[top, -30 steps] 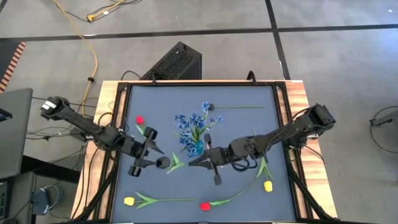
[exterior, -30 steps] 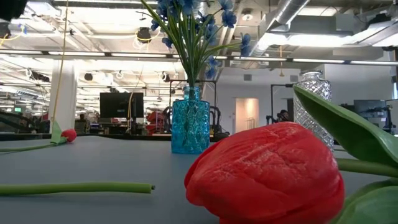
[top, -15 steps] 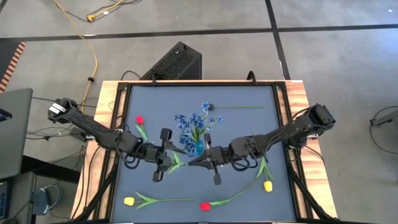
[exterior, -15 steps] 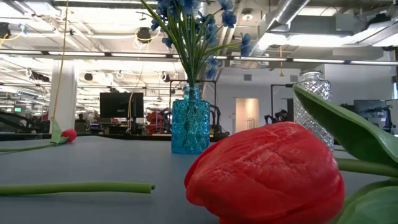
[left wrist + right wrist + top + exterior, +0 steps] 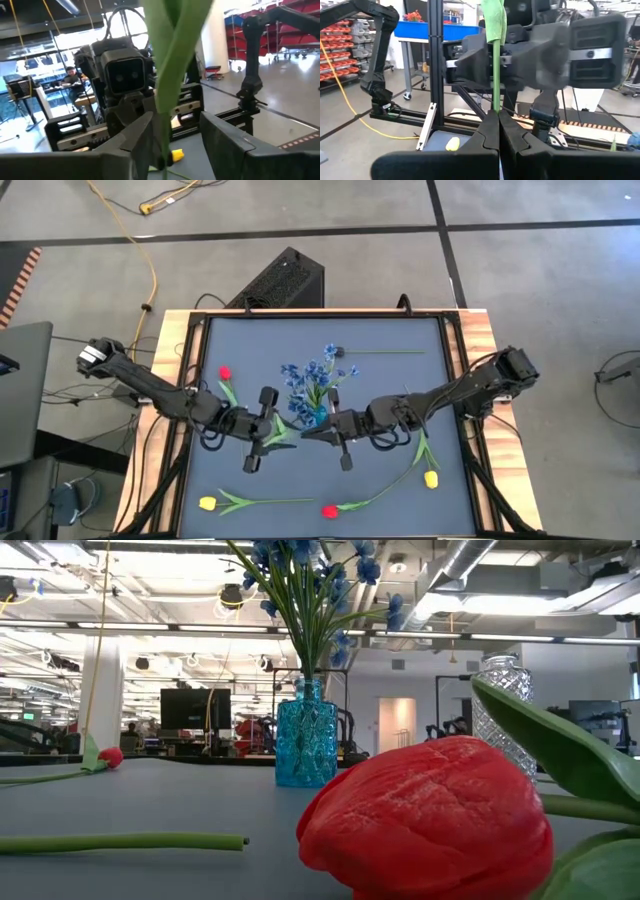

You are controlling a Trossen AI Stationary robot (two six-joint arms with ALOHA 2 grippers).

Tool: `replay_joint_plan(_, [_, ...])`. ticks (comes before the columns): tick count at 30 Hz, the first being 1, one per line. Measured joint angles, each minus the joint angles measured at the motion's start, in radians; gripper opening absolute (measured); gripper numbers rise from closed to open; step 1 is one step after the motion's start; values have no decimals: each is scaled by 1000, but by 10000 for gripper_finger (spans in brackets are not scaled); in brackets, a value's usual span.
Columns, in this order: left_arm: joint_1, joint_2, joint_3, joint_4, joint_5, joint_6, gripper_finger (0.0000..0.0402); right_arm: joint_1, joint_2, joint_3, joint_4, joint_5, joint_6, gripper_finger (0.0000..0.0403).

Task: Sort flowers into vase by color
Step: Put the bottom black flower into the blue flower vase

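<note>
Right wrist view shows the right gripper (image 5: 496, 116) clenched on a green flower stem (image 5: 496, 75) that rises straight up between its fingertips, with the left gripper (image 5: 172, 132) facing it from just across. In the left wrist view, that gripper's fingers (image 5: 142, 135) stand parted on either side of the same stem and its leaves, not clamped on it. From above, both grippers meet just in front of the blue vase (image 5: 313, 418), the left one (image 5: 268, 430) on its left side and the right one (image 5: 318, 434) directly before it, the leafy stem (image 5: 283, 430) between them. The vase holds the blue blossoms (image 5: 308, 376). One nearly black flower (image 5: 332, 352) lies behind the vase. A red tulip (image 5: 225, 373) lies to the vase's left. Well in front of the vase lie a yellow tulip (image 5: 207, 503), another red tulip (image 5: 329, 511) and, to its right, a second yellow tulip (image 5: 431, 478). Low view: a clear glass vase (image 5: 503, 705) stands to the right of the blue one (image 5: 306, 745).
</note>
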Motion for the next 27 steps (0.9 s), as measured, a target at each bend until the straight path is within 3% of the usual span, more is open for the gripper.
replay_joint_plan(10, [0,0,0,-1,7,32,9,1,0,0,0,-1,0,41])
replay_joint_plan(19, [4,-5,0,-6,18,32,1,5,-13,0,-33,-1,2,79])
replay_joint_plan(27, [30,-19,204,-331,8,15,0,8,-184,2,-302,1,3,118])
